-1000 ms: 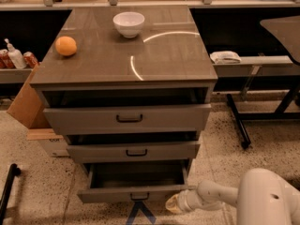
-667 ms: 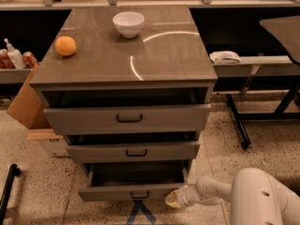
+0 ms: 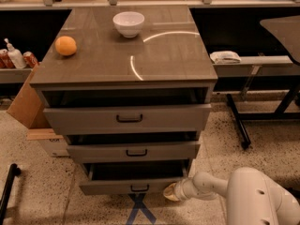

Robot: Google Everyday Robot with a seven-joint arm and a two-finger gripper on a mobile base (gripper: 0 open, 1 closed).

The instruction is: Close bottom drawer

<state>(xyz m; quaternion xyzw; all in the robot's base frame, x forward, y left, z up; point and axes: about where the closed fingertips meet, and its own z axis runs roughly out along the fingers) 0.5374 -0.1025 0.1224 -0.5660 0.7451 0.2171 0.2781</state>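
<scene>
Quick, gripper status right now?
Gripper: open or shut cannot be told; it sits low by the right end of the bottom drawer, which stands pulled out.

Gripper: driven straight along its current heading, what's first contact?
Likely the right end of the bottom drawer front. The gripper sits low near the floor, just right of that open drawer, pointing left at it. Depth is unclear; it could slip past in front.
</scene>
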